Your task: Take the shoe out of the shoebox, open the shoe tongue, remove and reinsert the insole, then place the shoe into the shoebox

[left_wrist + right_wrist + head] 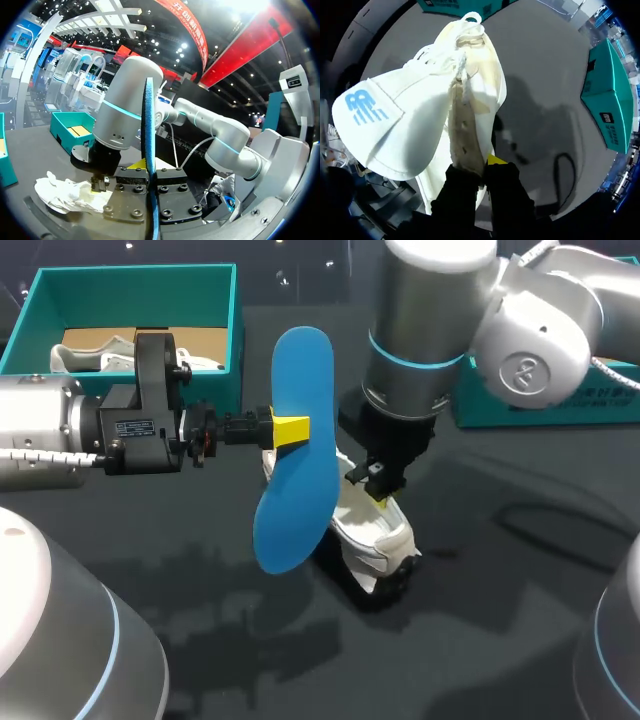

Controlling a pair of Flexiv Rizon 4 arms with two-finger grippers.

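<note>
The dark desk (520,620) carries everything. My right arm (430,320) comes in from the upper right and stands almost upright over the middle of the desk. My left arm (60,430) reaches in level from the left.

The teal shoebox (130,280) sits open at the far left corner. It holds brown card and something white that I cannot make out. Another teal box (520,410) lies at the far right, partly behind the right arm.

The blue insole (300,370) is out of the shoe and off the desk, held in the air between the two arms. It stands on its long axis, tilted a little. In the left wrist view it shows edge-on (148,150).

The white shoe (385,535) lies on the desk near the middle, outside the shoebox, just beside and below the insole. In the right wrist view its tongue (380,125) is folded wide open to one side, with the laces (435,62) beyond it.

The left gripper (290,430) is clamped on the insole at about mid-length, one finger on each face. The right gripper (481,172) points down at the shoe and pinches the edge of its upper beside the opening.
</note>
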